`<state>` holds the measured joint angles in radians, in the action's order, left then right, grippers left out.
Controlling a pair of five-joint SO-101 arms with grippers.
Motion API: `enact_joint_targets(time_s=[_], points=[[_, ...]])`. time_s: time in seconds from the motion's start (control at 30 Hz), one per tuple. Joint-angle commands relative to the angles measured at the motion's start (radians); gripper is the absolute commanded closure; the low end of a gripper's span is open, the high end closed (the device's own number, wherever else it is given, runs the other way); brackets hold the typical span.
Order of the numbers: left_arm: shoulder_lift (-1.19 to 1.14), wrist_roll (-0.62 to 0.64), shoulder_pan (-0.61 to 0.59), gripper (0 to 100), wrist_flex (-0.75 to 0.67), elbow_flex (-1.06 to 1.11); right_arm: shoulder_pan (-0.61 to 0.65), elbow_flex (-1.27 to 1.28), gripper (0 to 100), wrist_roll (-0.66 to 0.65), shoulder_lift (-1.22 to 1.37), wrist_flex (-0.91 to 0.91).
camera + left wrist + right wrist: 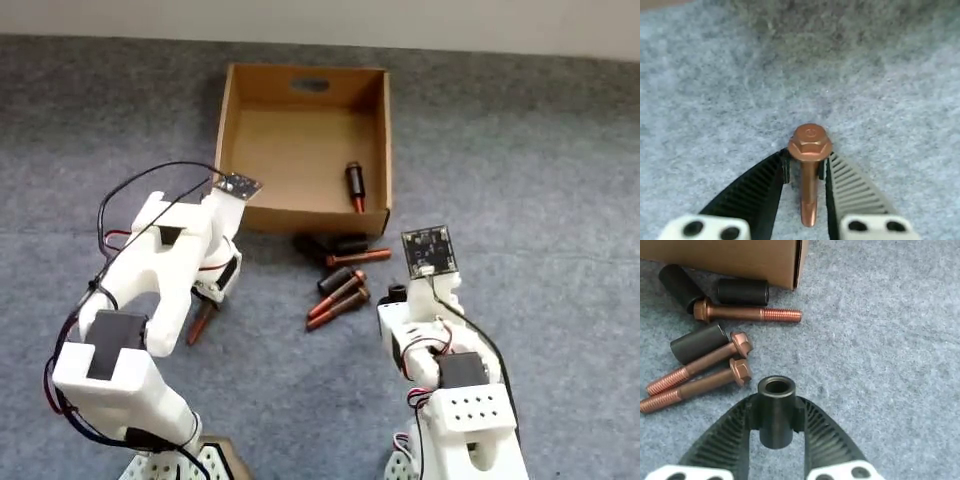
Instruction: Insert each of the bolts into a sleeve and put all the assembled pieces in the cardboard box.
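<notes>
My left gripper (807,172) is part open around a copper bolt (809,170), head pointing toward the camera; in the high view that bolt (201,322) lies under the left arm on the carpet. My right gripper (776,417) is shut on a black sleeve (775,410), its bore facing outward; the sleeve (397,293) shows at the right arm's tip. Ahead of it lie three loose bolts (747,314) (700,362) (695,385) and three black sleeves (742,291) (699,342) (680,285). The cardboard box (228,130) holds one assembled piece (355,185).
Grey carpet covers the table. The loose bolts and sleeves (340,275) cluster just in front of the box's near wall (310,220), between the two arms. Open carpet lies to the right of the box and the right arm.
</notes>
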<state>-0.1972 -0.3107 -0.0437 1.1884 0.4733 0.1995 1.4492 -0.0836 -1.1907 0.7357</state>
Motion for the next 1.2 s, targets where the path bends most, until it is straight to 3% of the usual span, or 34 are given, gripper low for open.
enact_joint_targets(time_s=[0.0, 0.1, 0.33, 0.53, 0.73, 0.9, 1.17], points=[[-0.004, -0.003, 0.018, 88, -0.040, -0.028, -0.010, -0.007, 99.2, 0.000, -0.015, -0.013], [-0.004, -0.003, 0.025, 100, -0.034, -0.031, -0.010, -0.007, 99.2, 0.002, -0.015, -0.013], [0.081, -0.002, 0.041, 99, 0.003, -0.042, -0.012, -0.008, 99.2, 0.005, -0.016, -0.012], [0.461, 0.015, 0.044, 99, 0.051, 0.005, -0.042, -0.021, 99.2, 0.005, -0.021, -0.013], [0.834, 0.226, 0.062, 99, -0.163, 0.208, -0.039, -0.021, 99.2, 0.006, -0.242, 0.044], [1.038, 0.361, 0.139, 99, -0.233, 0.272, 0.068, -0.081, 99.2, 0.000, -0.460, 0.068], [1.196, 0.459, 0.222, 99, -0.384, 0.274, 0.163, -0.085, 99.2, -0.002, -0.460, -0.315]])
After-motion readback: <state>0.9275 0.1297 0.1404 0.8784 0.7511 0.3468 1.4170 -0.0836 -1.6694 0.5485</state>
